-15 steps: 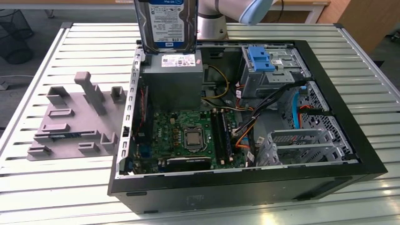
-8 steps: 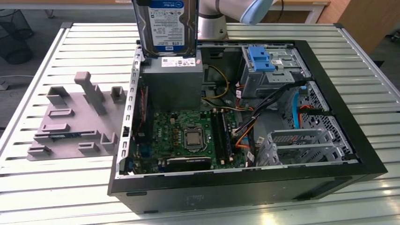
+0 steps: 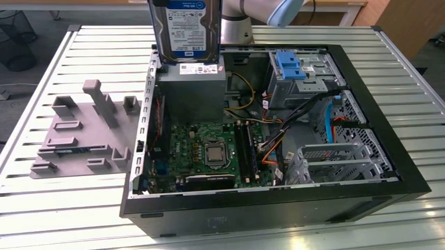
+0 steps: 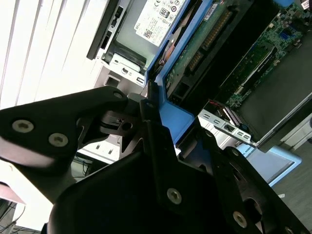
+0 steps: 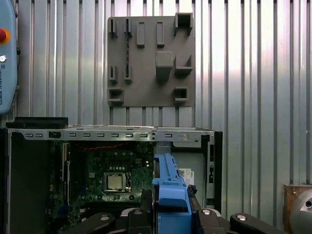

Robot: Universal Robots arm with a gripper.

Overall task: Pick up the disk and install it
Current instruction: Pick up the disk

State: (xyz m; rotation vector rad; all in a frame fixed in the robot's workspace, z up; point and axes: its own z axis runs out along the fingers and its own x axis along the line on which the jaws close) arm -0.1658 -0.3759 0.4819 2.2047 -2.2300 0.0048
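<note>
While the disk is held on end over the far left corner of the open computer case, its long axis runs straight up and down, and its white-and-blue label faces the exterior camera. The hand is clamped on the disk's blue bracket. In the second wrist view the black fingers press the blue plastic from both sides with no gap, so the disk hangs directly below the hand, green circuit-board side toward that camera. Its lower edge sits over the top of the grey metal box with the white sticker, and I cannot tell whether the two touch. Judging from this, the pick-up is done and the installing is not. The bay with the blue latch lies well apart toward the exterior view's right at the far side of the case. The bare metal cage sits nearer on that same side, with the motherboard to its left. Since the disk stands vertical, its flat faces are not level with the case floor. A grey fixture plate lies on the slatted table toward the exterior view's left, outside the case.
</note>
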